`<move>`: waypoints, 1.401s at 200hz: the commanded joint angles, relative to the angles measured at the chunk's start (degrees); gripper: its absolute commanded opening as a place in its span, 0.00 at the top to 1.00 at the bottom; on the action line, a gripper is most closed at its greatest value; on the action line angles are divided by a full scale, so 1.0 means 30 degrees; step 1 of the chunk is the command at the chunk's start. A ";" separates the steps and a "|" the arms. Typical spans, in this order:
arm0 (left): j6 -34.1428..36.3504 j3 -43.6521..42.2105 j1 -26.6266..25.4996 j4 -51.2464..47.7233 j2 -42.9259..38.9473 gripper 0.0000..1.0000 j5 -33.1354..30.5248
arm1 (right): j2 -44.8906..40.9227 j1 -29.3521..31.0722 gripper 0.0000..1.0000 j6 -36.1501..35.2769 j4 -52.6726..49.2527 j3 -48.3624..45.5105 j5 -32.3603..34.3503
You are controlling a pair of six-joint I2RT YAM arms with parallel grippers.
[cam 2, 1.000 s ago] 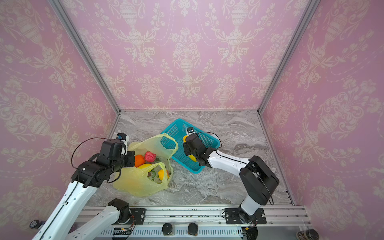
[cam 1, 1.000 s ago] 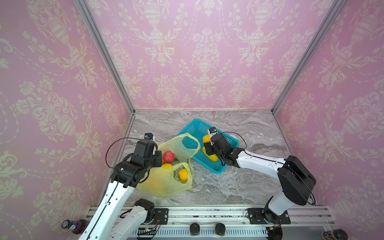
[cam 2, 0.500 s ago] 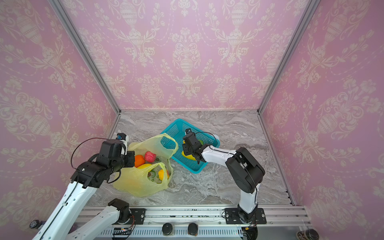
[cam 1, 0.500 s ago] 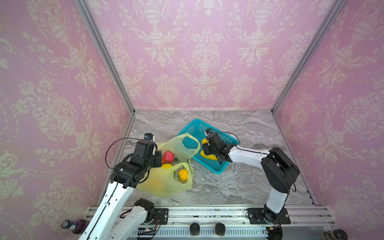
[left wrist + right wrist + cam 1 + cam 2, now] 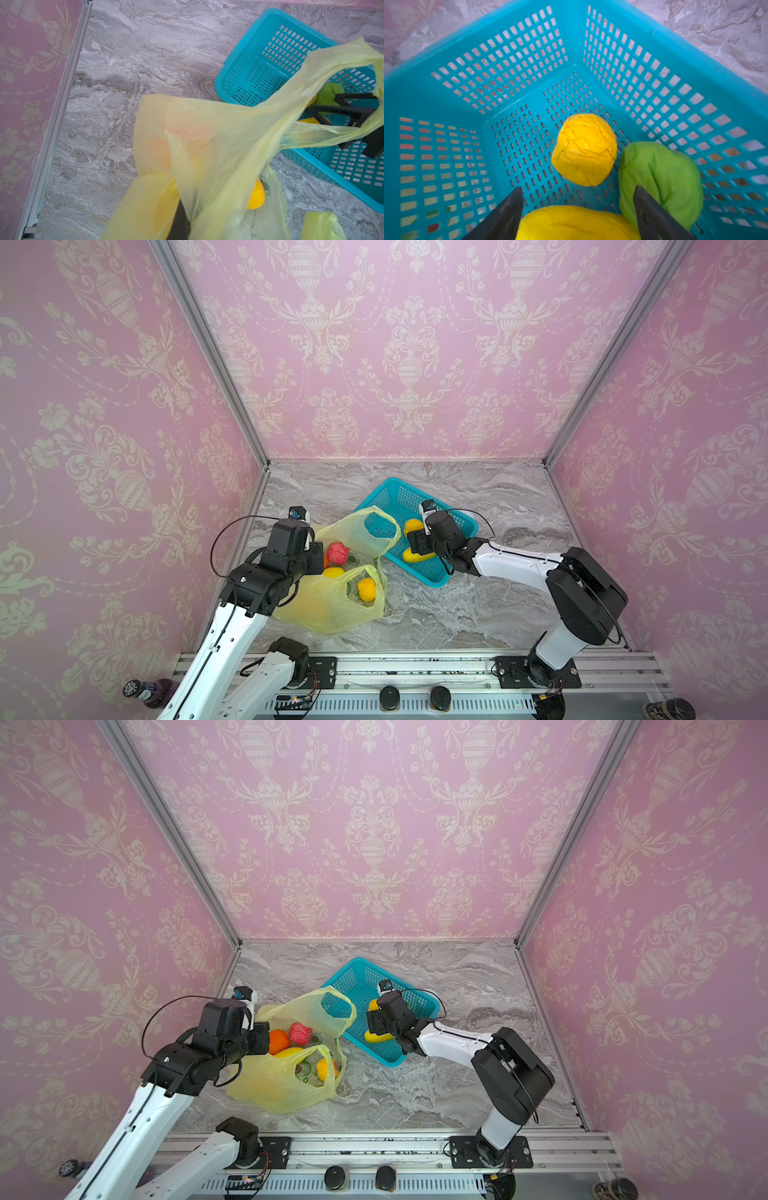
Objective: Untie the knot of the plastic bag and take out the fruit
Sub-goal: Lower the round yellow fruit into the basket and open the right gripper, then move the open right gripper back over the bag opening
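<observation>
3 fruit pcs (image 5: 584, 149) in basket (image 5: 517, 54).

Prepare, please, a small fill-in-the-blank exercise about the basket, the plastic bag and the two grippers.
1. The teal basket holds ___ pieces of fruit, among them a green fruit.
2. The right gripper hangs over this basket, holding nothing, with its jaws ___.
3. In the plastic bag, which the left gripper grips, the pink-red fruit lies next to an ___ one.

Missing words: three; open; orange.
</observation>
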 commanded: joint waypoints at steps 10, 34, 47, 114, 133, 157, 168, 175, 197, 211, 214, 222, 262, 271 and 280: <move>-0.0173 -0.0140 0.0162 -0.0005 -0.0369 1.00 -0.0230 | -0.2738 -0.0055 0.20 0.0192 0.2963 -0.2493 -0.0232; -0.0158 -0.0070 0.0168 -0.0045 0.0170 1.00 -0.0055 | -0.5139 0.0052 0.27 0.0170 0.4590 -0.4374 -0.0838; -0.0172 -0.0070 0.0150 -0.0097 0.0213 1.00 -0.0061 | -0.6316 0.0237 0.30 -0.0015 0.5633 -0.5436 -0.1201; -0.0172 -0.0138 0.0168 -0.0036 -0.0076 1.00 -0.0150 | -1.0254 0.4150 0.41 -0.3664 0.9327 -0.8208 -0.2547; -0.0216 -0.0103 0.0160 -0.0097 0.0073 1.00 -0.0150 | -0.9751 0.5272 0.42 -0.4356 0.9185 -0.7787 -0.3283; -0.0250 -0.0187 0.0162 0.0012 -0.0572 1.00 -0.0220 | -0.8341 0.6495 0.44 -0.5159 0.8425 -0.6549 -0.3283; -0.0274 -0.0242 0.0169 0.0049 -0.0774 1.00 -0.0267 | -0.7445 0.6829 0.45 -0.5169 0.7886 -0.5762 -0.3079; -0.0279 -0.0250 0.0149 0.0047 -0.0779 1.00 -0.0289 | -0.6830 0.6940 0.46 -0.5048 0.7667 -0.5302 -0.2851; -0.0262 -0.0188 0.0159 0.0027 -0.0466 1.00 -0.0173 | -0.4981 0.7003 0.50 -0.4469 0.6288 -0.3423 -0.2453; -0.0259 -0.0188 0.0160 0.0005 -0.0314 1.00 -0.0202 | -0.3874 0.7003 0.52 -0.4306 0.5475 -0.2368 -0.2057; -0.0260 -0.0187 0.0156 -0.0009 -0.0329 1.00 -0.0208 | -0.3558 0.7003 0.52 -0.4278 0.5373 -0.2216 -0.1949; -0.0250 -0.0187 0.0173 -0.0002 -0.0404 1.00 -0.0208 | -0.2922 0.7003 0.53 -0.4233 0.5188 -0.1744 -0.1787; -0.0259 -0.0231 0.0166 0.0047 -0.0726 1.00 -0.0201 | -0.0172 0.7002 0.56 -0.3888 0.3578 0.0702 -0.1402; -0.0255 -0.0232 0.0165 0.0049 -0.0624 1.00 -0.0171 | 0.0310 0.7003 0.57 -0.3858 0.3190 0.1215 -0.1439; -0.0261 -0.0202 0.0158 0.0045 -0.0502 1.00 -0.0150 | 0.0674 0.7003 0.57 -0.3851 0.2770 0.1681 -0.1397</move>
